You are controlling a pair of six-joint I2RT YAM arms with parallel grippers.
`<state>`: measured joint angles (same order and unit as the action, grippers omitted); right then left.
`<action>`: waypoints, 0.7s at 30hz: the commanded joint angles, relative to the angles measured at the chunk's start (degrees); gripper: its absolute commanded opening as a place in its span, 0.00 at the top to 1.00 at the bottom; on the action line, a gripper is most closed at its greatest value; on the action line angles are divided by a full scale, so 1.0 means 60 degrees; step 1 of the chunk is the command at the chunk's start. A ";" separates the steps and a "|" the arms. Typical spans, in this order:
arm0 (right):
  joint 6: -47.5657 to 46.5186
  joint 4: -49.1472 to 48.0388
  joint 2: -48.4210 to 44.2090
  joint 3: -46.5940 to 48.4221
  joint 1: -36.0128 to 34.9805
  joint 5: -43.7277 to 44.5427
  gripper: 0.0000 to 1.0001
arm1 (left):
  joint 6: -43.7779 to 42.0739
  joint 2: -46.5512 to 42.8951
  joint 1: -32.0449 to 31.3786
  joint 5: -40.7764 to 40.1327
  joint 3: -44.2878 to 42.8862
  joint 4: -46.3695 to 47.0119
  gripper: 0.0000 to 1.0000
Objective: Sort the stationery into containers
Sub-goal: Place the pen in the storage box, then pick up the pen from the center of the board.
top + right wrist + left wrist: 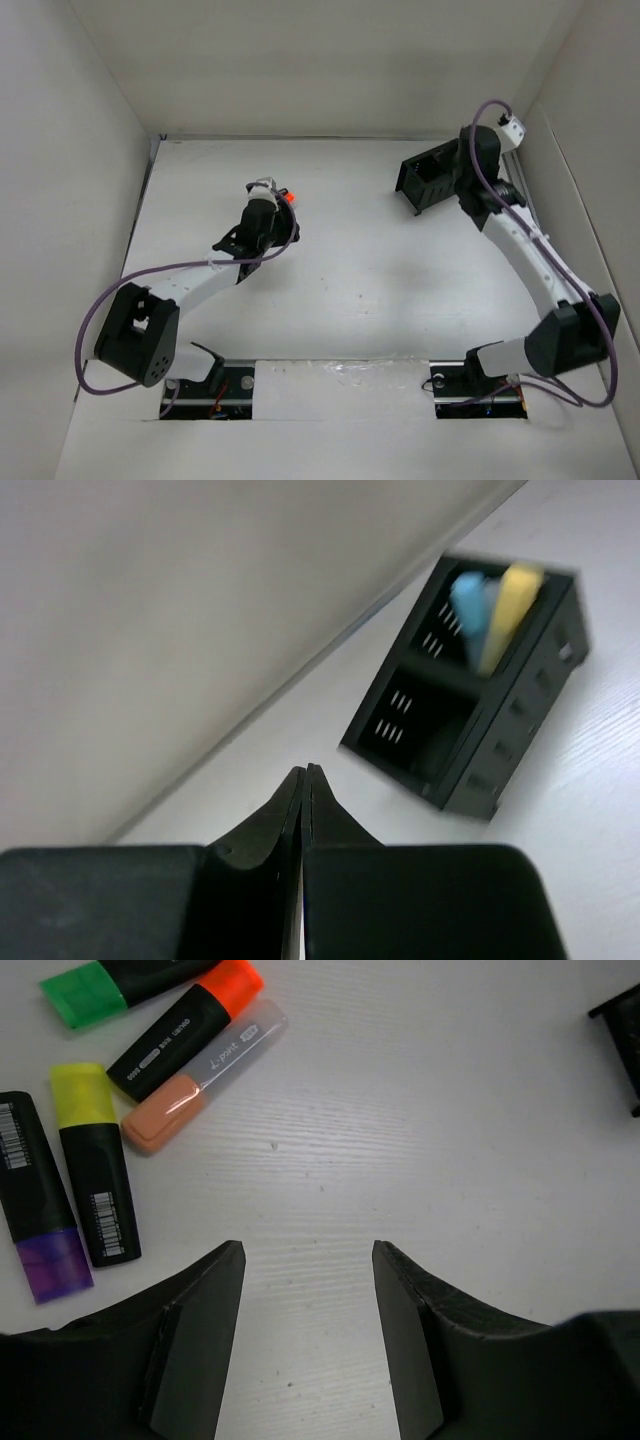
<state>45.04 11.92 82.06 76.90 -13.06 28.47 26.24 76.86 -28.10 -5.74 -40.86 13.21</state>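
Observation:
Several highlighters lie on the white table at the upper left of the left wrist view: a green one (85,992), an orange one with a black barrel (190,1025), a peach one with a clear barrel (200,1075), a yellow one (92,1165) and a purple one (40,1205). My left gripper (308,1255) hovers open just right of them, with only bare table between its fingers. The black slatted organiser (470,695) (430,178) holds a light blue marker (468,600) and a yellow marker (510,600) in its far compartment. My right gripper (303,772) is shut and empty, a short way from the organiser.
White walls enclose the table on the left, back and right. The organiser stands near the back right corner (520,140). Its corner (620,1020) shows at the right edge of the left wrist view. From above, only an orange marker tip (287,197) shows beside the left wrist.

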 commanded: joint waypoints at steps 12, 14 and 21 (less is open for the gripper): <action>0.0272 -0.0639 -0.2425 -0.4069 -0.1895 -0.2634 0.78 | -0.0638 0.2848 0.0420 -0.1973 -0.3223 -0.2070 0.50; 0.0272 -0.0742 -0.2631 -0.4349 -0.1896 -0.2723 0.66 | -0.0930 0.3127 0.0683 -0.1537 -0.3224 -0.1764 0.49; 0.0272 -0.1180 -0.2822 -0.4731 -0.1896 -0.3497 0.62 | -0.1019 0.3683 0.0977 -0.0891 -0.3458 -0.1676 0.48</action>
<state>46.74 8.75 65.73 49.15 -24.05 10.85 21.52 99.11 -21.82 -13.34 -58.96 2.57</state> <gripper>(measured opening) 0.378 0.520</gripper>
